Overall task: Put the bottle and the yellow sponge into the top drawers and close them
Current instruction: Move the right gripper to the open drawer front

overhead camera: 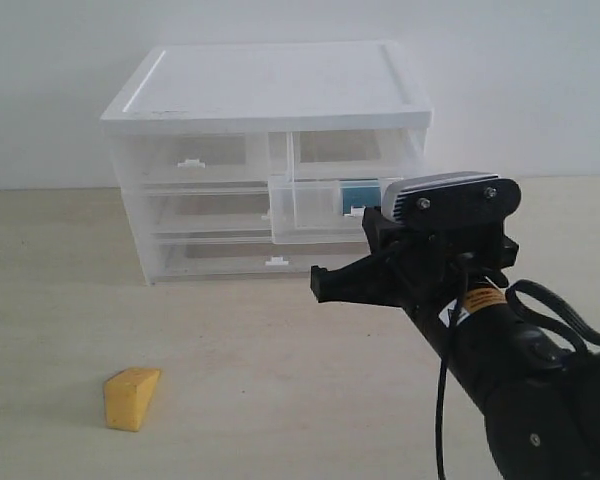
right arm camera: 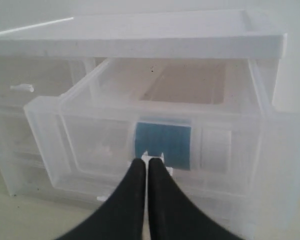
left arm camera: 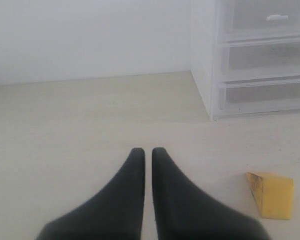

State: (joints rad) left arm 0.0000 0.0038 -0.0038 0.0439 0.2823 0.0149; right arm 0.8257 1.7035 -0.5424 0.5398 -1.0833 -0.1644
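Observation:
The yellow sponge lies on the table in front of the cabinet, to its left, and also shows as the sponge beside my left gripper. That gripper is shut, empty, and hovers over bare table. The right top drawer stands pulled out. The bottle is inside it, its teal label showing through the front wall. My right gripper is shut, with its tips against this drawer's tab handle. The left top drawer is closed.
The white cabinet stands at the back of the table against a white wall. Two full-width drawers below the top ones are closed. The right arm fills the near right corner.

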